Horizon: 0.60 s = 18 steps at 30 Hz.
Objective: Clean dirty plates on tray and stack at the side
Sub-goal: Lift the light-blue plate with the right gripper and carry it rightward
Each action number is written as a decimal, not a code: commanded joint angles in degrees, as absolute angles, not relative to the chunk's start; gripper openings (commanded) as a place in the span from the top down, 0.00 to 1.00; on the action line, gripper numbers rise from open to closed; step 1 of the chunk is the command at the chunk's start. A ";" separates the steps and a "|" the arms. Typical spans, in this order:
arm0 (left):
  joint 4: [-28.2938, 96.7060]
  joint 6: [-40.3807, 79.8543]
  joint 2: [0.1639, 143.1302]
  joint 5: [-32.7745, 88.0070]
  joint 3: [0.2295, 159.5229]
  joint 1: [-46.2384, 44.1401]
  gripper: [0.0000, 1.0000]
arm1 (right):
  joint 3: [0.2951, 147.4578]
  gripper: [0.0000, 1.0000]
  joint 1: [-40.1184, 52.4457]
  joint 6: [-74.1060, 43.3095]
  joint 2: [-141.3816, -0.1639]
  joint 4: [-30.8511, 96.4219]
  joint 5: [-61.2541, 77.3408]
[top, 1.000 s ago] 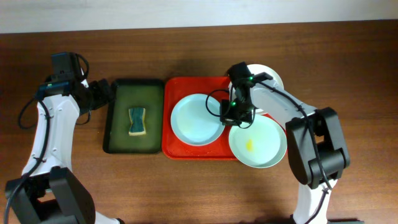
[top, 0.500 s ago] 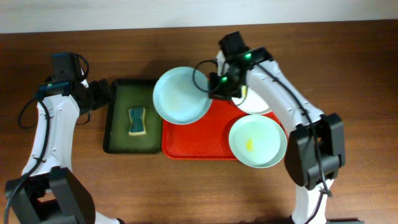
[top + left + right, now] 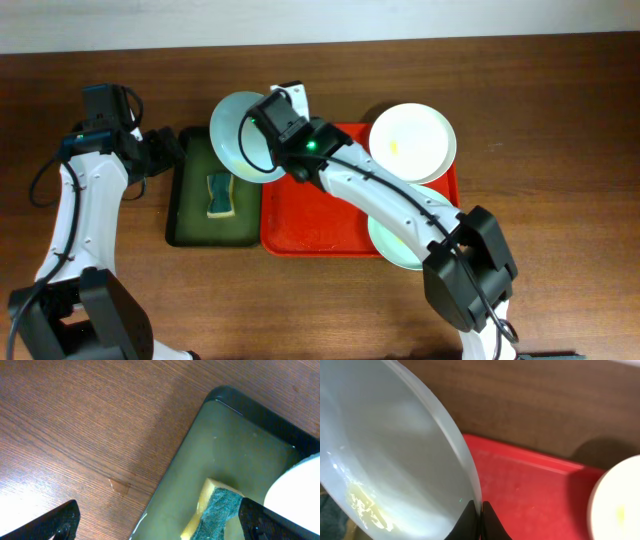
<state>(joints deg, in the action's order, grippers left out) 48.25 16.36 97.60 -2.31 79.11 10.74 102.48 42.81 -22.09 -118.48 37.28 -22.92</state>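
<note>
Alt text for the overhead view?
The right arm holds the pale blue plate by its rim, jaws shut, over a corner of the dark green tray with a sponge. A white plate and a pale green plate sit on the right of the red tray; the left arm has open jaws.

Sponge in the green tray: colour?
The sponge is yellow with a teal scrub face; left wrist view.

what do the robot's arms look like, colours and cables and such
Both arms have white curved links with black joint housings. The left arm trails a loose black cable; the right arm shows a small green light near its wrist. The tool fingers are black.
</note>
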 commanded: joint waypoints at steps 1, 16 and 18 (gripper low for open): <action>48.29 17.15 96.84 -2.37 79.72 11.05 0.00 | 107.07 0.96 45.10 -14.94 -118.32 36.56 -35.31; 48.29 17.15 96.84 -2.37 79.72 11.03 0.01 | 121.58 0.96 51.64 11.92 -118.32 29.58 -53.63; 48.29 17.15 96.84 -2.37 79.72 11.03 0.01 | 121.58 0.96 53.06 15.51 -118.32 27.33 -56.75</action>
